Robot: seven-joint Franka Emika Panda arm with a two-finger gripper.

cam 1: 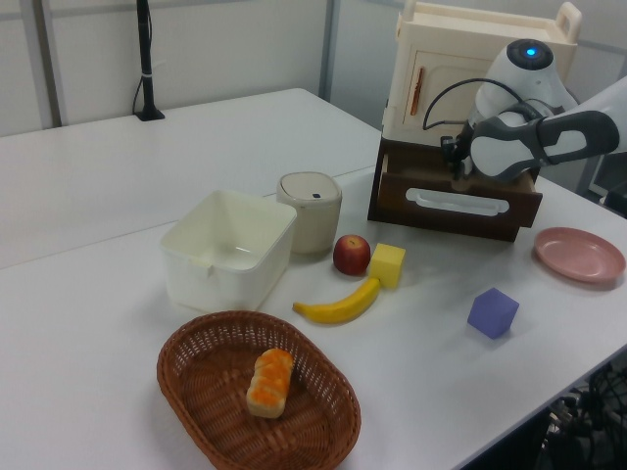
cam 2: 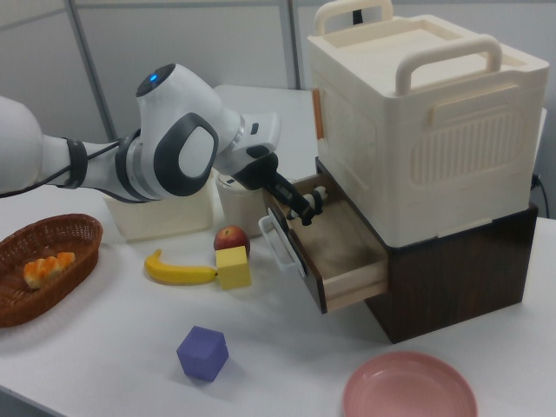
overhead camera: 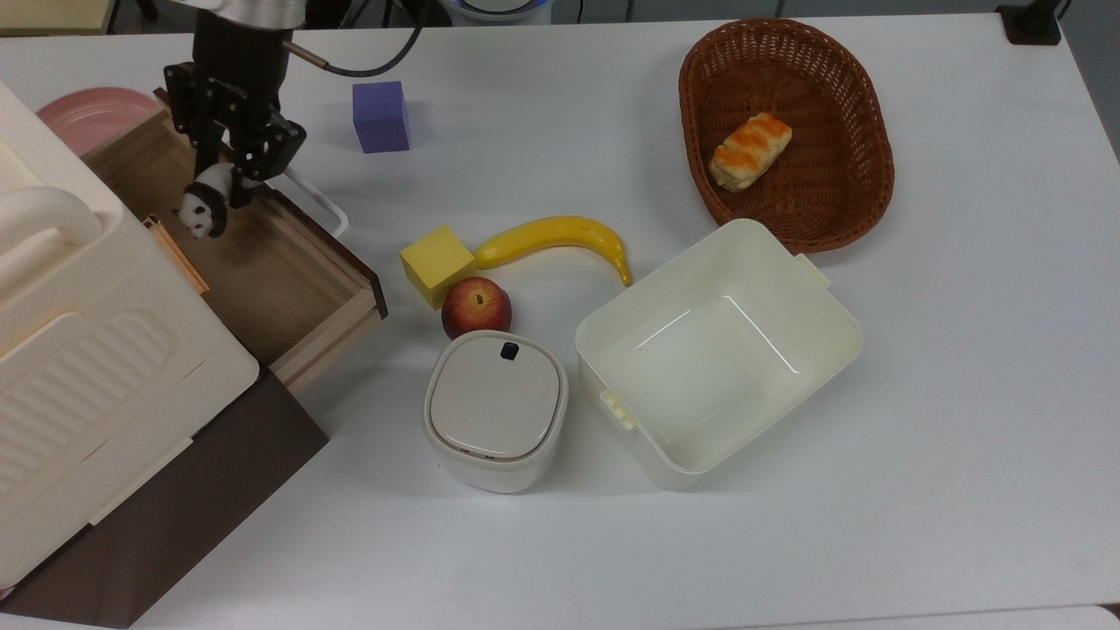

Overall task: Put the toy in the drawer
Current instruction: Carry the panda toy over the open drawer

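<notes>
1. The drawer (overhead camera: 262,289) stands pulled out at the top view's left.
2. The gripper (overhead camera: 213,191) hangs over the drawer's far end, fingers clamped on the toy.
3. The toy (overhead camera: 201,211) hangs above the drawer's wooden floor.

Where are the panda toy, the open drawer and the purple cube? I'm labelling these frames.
panda toy (overhead camera: 200,213), top view, on its white body.
drawer (overhead camera: 262,280), top view, on its bare wooden floor.
purple cube (cam 2: 202,353), right view, on its front face.
</notes>
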